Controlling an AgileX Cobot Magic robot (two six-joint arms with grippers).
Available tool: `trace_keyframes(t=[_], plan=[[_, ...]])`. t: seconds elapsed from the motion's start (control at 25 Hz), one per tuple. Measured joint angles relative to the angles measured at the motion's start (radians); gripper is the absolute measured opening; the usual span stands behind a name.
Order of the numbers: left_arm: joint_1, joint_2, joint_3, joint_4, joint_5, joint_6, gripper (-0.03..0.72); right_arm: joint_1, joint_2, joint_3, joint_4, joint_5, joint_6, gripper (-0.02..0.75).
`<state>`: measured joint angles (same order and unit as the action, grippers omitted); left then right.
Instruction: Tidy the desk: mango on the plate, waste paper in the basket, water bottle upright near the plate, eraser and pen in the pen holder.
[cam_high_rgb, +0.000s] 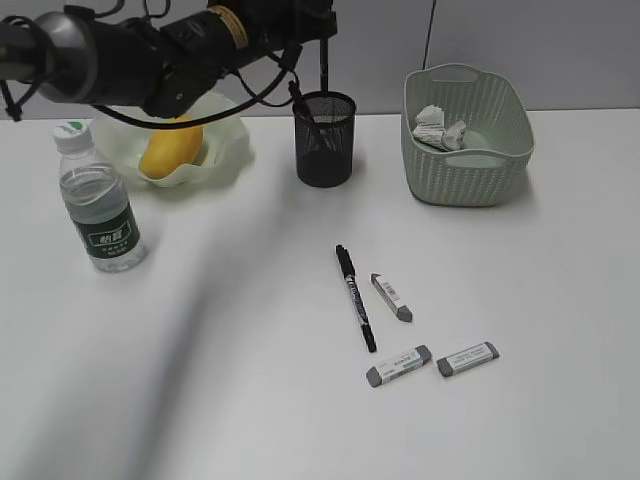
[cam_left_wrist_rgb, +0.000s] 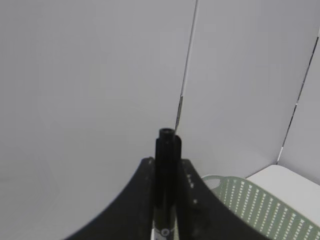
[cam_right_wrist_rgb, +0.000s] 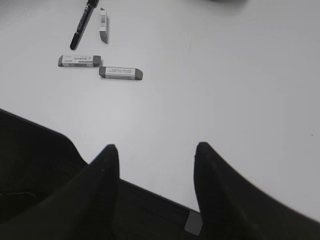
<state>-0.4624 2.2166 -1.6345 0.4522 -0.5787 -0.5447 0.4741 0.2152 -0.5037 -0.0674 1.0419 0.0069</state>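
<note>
My left gripper (cam_left_wrist_rgb: 166, 162) is shut on a black pen (cam_left_wrist_rgb: 166, 150), holding it upright just above the black mesh pen holder (cam_high_rgb: 324, 150); in the exterior view the pen (cam_high_rgb: 323, 70) hangs from the left gripper (cam_high_rgb: 318, 30). A second pen (cam_high_rgb: 355, 298) lies on the desk (cam_high_rgb: 200, 380) beside three erasers (cam_high_rgb: 392, 297) (cam_high_rgb: 399, 366) (cam_high_rgb: 467, 359). The mango (cam_high_rgb: 170, 148) rests on the plate (cam_high_rgb: 228, 140). The water bottle (cam_high_rgb: 98, 205) stands upright near it. Waste paper (cam_high_rgb: 438, 130) lies in the basket (cam_high_rgb: 470, 170). My right gripper (cam_right_wrist_rgb: 156, 150) hangs open and holds nothing.
The right wrist view shows the lying pen (cam_right_wrist_rgb: 81, 26) and the erasers (cam_right_wrist_rgb: 103, 25) (cam_right_wrist_rgb: 79, 61) (cam_right_wrist_rgb: 121, 73) far ahead on the white desk. The basket's rim (cam_left_wrist_rgb: 250, 200) shows at the lower right of the left wrist view. A grey wall stands behind the desk.
</note>
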Motion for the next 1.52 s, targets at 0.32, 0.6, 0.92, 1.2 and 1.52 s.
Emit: trace_keyframes(t=[0.32,0.6,0.92,1.2,1.52], plan=[[0.0,0.035,0.0,-0.025,0.008,0.001,0.083,0.0,0.0,0.0,0.0,0.0,0.0,0.396],[0.0,0.035,0.0,-0.021,0.017,0.003,0.316,0.0,0.0,0.0,0.0,0.0,0.0,0.396],[0.0,0.004,0.0,-0.002,0.089,0.004,0.44,0.0,0.0,0.0,0.0,0.0,0.0,0.396],[0.0,-0.211,0.001,0.103,0.468,0.005,0.442,0.0,0.0,0.0,0.0,0.0,0.0,0.396],[0.0,-0.439,0.001,0.222,1.108,0.033,0.442,0.0,0.0,0.0,0.0,0.0,0.0,0.396]])
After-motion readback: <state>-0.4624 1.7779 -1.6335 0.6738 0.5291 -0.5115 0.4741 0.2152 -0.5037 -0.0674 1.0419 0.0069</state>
